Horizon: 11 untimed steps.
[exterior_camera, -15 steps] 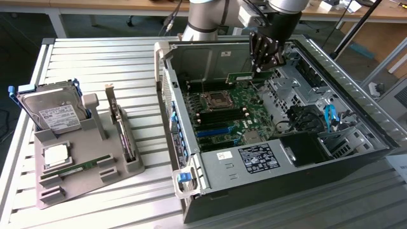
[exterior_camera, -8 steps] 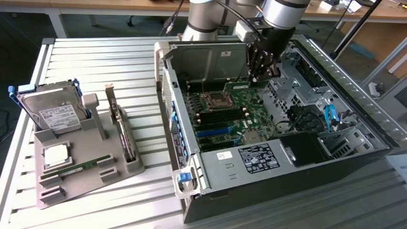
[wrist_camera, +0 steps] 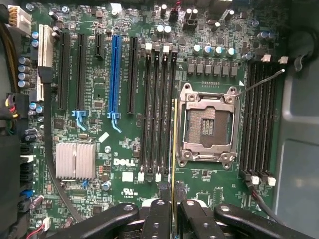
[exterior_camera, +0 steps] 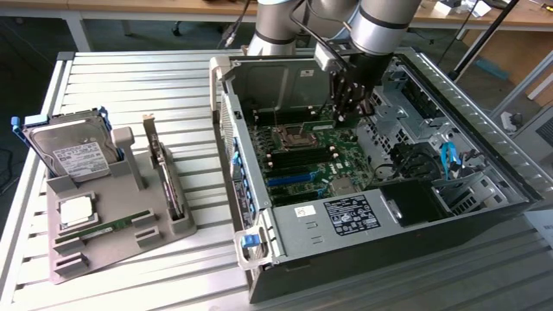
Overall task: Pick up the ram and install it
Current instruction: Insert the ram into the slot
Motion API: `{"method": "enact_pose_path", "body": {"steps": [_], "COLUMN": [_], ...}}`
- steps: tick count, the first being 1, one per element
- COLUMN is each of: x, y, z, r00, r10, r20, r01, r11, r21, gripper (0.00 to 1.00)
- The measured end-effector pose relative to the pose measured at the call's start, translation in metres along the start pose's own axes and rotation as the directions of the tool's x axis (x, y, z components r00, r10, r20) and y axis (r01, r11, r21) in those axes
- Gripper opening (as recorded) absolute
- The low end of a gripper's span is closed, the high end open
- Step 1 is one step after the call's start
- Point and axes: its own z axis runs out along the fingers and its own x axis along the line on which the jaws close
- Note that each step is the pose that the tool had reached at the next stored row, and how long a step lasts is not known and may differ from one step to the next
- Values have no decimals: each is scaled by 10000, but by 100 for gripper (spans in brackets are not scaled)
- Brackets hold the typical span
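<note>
Exterior view's left: grey moulded parts tray [exterior_camera: 121,253] with a silver hard drive [exterior_camera: 74,152] standing in it and a spare slim green memory stick [exterior_camera: 103,228] standing on its long edge. Right of that is the open black-and-silver tower case [exterior_camera: 363,223]. Its green motherboard [wrist_camera: 124,149] is exposed and the black two-finger gripper [wrist_camera: 174,216] is down inside it.

Risks:
- The ram [wrist_camera: 174,149], a thin green circuit-board stick seen edge-on, sits over the bank of black memory slots [wrist_camera: 157,109], on the side nearest the square silver processor socket [wrist_camera: 208,124].
- Any skew or tilt and it rides the slot wall instead of seating.
- If the notch is the wrong way round or the white end latches are shut, pressing would flex the board.
- A narrow grip on a thin edge could let it pivot.
- Can't tell if it touches the slot yet.

Jaws: nearly together, clamped on the ram, one finger each side.
</note>
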Motion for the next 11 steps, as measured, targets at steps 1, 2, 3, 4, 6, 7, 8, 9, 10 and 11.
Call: {"method": "enact_pose_path", "body": {"steps": [1, 2, 3, 4, 6, 7, 8, 9, 10, 11], "x": [1, 2, 5, 6, 8, 9, 9, 8, 3, -5], "y": [3, 6, 12, 21, 27, 28, 29, 47, 134, 249], "z": [12, 22, 44, 74, 146, 172, 174, 176, 176, 174], "r00": [10000, 10000, 10000, 10000, 10000, 10000, 10000, 10000, 10000, 10000], "r10": [-1, 0, -1, 0, -2, 0, 1, -1, -1, -2], "r20": [0, 0, 0, 0, 0, 0, -3, 0, 1, 0], "r01": [1, 0, 1, 0, 2, 0, -1, 1, 1, 2], "r11": [10000, 10000, 10000, 10000, 10000, 10000, 10000, 10000, 10000, 10000], "r21": [0, 0, 0, -1, -4, -5, -6, -5, -1, 12], "gripper": [15, 15, 15, 15, 15, 15, 15, 15, 15, 15]}}
